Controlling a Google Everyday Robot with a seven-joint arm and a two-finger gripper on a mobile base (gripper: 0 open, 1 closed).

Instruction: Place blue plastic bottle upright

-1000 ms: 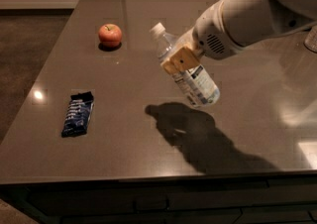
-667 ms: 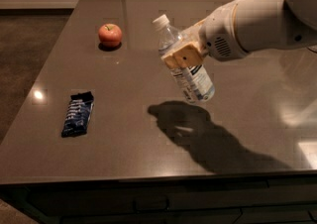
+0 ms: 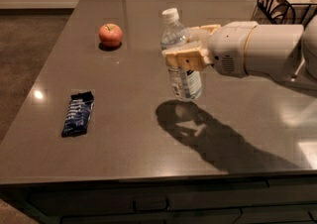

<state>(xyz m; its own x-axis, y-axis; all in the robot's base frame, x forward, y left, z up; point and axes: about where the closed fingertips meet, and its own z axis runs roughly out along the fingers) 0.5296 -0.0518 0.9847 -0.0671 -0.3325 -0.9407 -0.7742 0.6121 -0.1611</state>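
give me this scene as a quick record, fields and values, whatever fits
held item: blue plastic bottle, nearly upright, cap up, leaning slightly
gripper: gripper over mid-table, jaws shut on the bottle's middle
bottle base: low over the table, contact unclear
apple: far left, apart
snack packet: flat, near left
wire basket: far right corner
status: bottle not yet released

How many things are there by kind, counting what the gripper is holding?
Bottle: 1, the blue plastic bottle, nearly upright in the gripper over the table
Apple: 1
Snack packet: 1
Wire basket: 1
Total: 4
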